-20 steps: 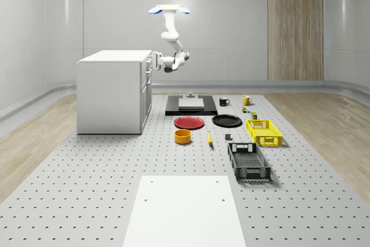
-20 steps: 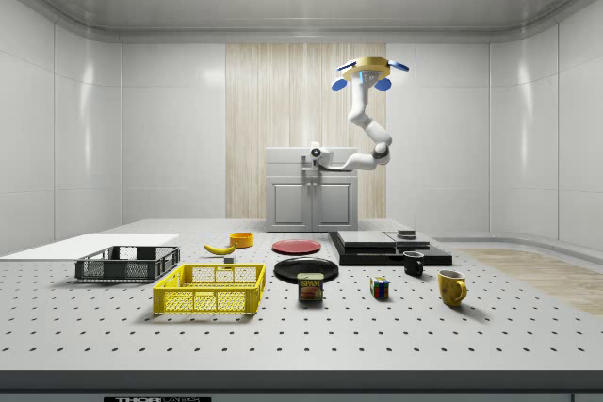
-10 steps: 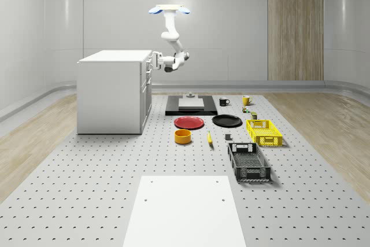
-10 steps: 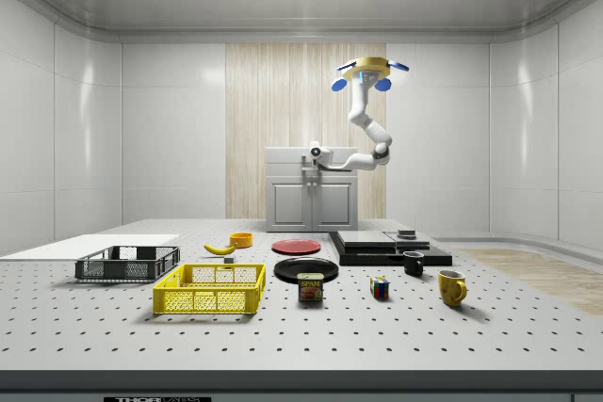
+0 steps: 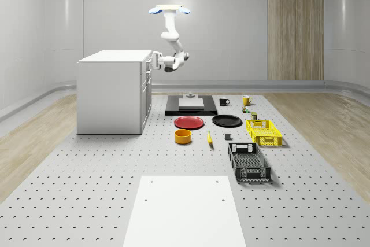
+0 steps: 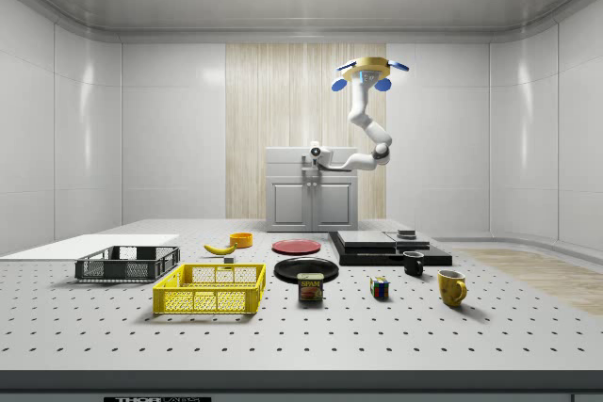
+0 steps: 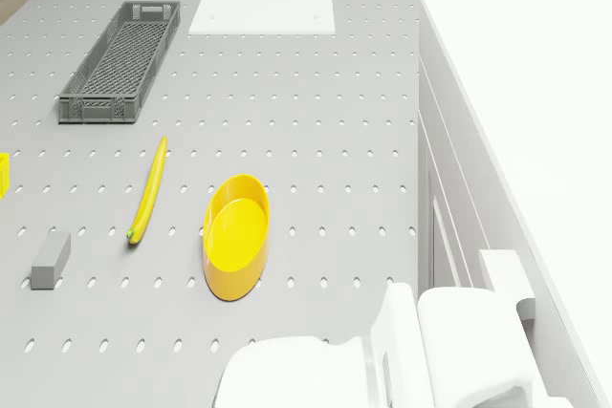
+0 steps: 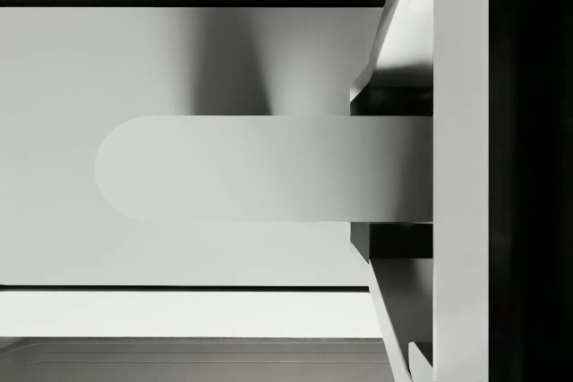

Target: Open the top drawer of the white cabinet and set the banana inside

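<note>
The white cabinet (image 5: 110,93) stands at the whole-scene view's left, with its top drawer pushed in. My drone (image 5: 169,10) hovers high beside the cabinet's drawer side, arm bent down toward it. My gripper (image 5: 155,60) sits at the top drawer's front. In the wrist view the fingers (image 8: 394,100) press on the drawer handle (image 8: 224,167) from both sides, so my gripper (image 8: 389,167) is shut on it. The banana (image 5: 209,137) lies on the table beside the yellow bowl (image 5: 182,136); it also shows in the drone view as the banana (image 7: 149,190).
A red plate (image 5: 189,122) and a black plate (image 5: 226,121) lie past the bowl. A black platform (image 5: 191,105) sits behind them. The yellow crate (image 5: 263,132) and grey crate (image 5: 248,162) are at the whole-scene view's right. A white sheet (image 5: 185,209) covers the near table.
</note>
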{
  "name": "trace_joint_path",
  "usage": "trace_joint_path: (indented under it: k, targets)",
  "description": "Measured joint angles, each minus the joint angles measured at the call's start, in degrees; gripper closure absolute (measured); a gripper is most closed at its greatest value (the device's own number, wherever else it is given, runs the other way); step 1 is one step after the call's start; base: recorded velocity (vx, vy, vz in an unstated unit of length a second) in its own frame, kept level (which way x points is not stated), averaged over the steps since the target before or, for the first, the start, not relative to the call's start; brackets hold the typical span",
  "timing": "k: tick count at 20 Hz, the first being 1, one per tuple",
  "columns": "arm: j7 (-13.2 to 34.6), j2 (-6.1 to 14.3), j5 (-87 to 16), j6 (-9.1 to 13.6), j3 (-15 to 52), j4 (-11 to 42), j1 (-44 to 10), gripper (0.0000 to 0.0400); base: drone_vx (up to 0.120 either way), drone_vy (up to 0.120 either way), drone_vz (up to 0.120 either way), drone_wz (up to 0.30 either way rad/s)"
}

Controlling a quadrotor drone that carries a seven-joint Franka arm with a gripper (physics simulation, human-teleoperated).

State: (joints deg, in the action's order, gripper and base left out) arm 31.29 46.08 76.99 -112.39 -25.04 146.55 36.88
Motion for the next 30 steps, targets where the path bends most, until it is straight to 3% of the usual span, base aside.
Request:
trace_joint_path:
  k: [4, 5, 9, 16, 17, 18, 22, 23, 24, 30]
  targets:
    - [0.3, 0.5, -1.4, 1.2, -1.0, 0.0, -0.8, 0.0273, 0.0, 0.0, 0.0, 0.0]
    - [1.6, 0.7, -2.2, 1.4, -1.2, 0.0, -0.9, 0.0251, 0.0, 0.0, 0.0, 0.0]
    - [1.5, 1.0, -2.5, 1.6, -1.8, 0.0, -0.9, 0.0277, 0.0, 0.0, 0.0, 0.0]
    - [0.8, 1.5, -3.9, 2.6, -2.9, -0.1, -1.4, 0.0279, 0.0, 0.0, 0.0, 0.0]
    - [2.6, 1.8, -4.3, 2.8, -3.0, -0.3, -1.4, 0.0274, 0.0, 0.0, 0.0, 0.0]
    - [1.0, 2.1, -5.1, 2.7, -3.3, -0.1, -1.3, 0.0261, 0.0, 0.0, 0.0, 0.0]
    - [1.2, 2.1, -5.5, 3.5, -4.3, -0.1, -1.6, 0.0276, 0.0, 0.0, 0.0, 0.0]
    - [-0.4, 2.0, -5.7, 3.7, -4.7, 0.1, -1.6, 0.0242, 0.0, 0.0, 0.0, 0.0]
    - [4.4, 2.8, -6.5, 2.9, -4.5, -0.3, -1.3, 0.0254, 0.0, 0.0, 0.0, 0.0]
    - [3.4, 3.5, -8.0, 4.1, -6.8, -0.3, -1.1, 0.0286, 0.0, 0.0, 0.0, 0.0]
